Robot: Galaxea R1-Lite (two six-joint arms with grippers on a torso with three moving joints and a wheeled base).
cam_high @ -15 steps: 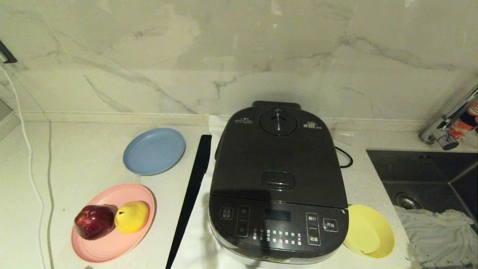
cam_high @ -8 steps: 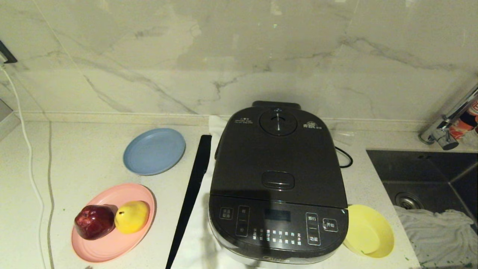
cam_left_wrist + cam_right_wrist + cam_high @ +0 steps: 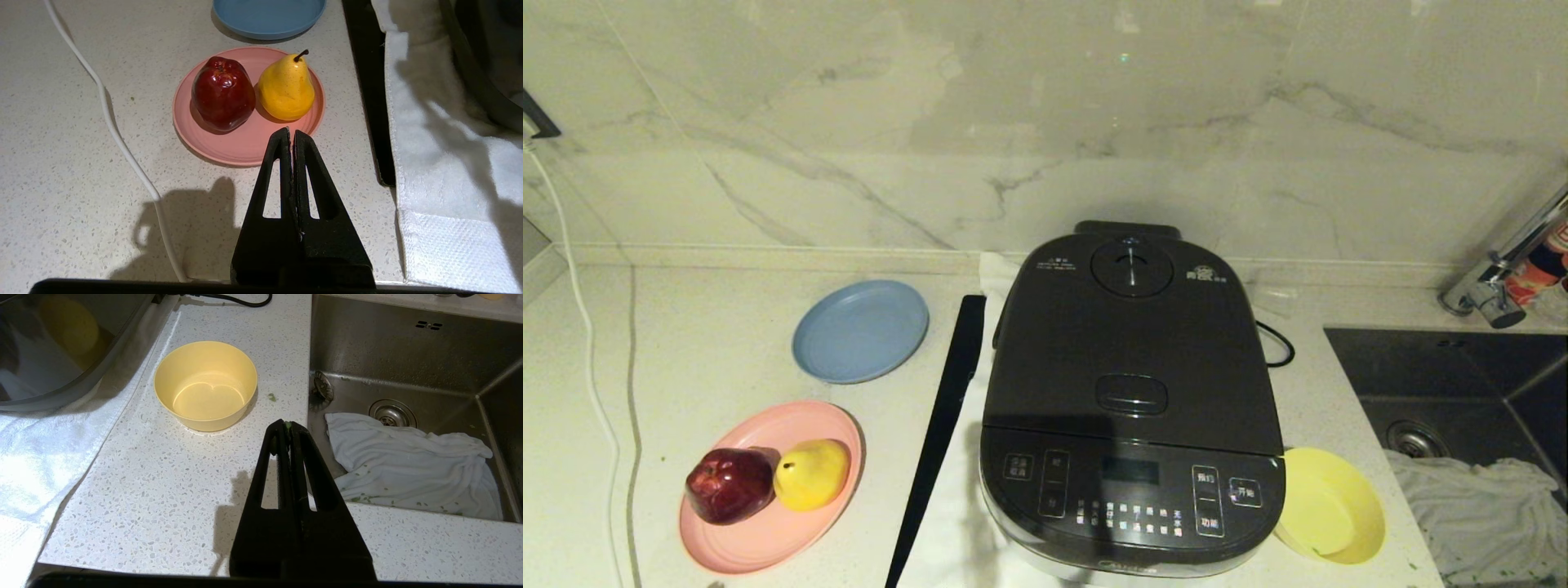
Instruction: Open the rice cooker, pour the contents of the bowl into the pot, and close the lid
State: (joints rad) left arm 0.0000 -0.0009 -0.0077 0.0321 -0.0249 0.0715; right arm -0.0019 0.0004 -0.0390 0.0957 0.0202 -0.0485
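Rice cooker (image 3: pixel 1131 400): lid (image 3: pixel 1131 343) down, mid-tabletop. Bowl (image 3: pixel 205 385): empty, right of cooker, just ahead of right claw (image 3: pixel 287 425), the nearer one. Left claw (image 3: pixel 291 132): left of cooker. Both pinched together, holding nothing.

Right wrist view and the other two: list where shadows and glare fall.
Right wrist view: the right gripper casts a dark shadow on the counter; the bowl is mirrored in the rice cooker. Left wrist view: the left gripper throws a shadow across the white cable. Head view: soft glare on the lid.
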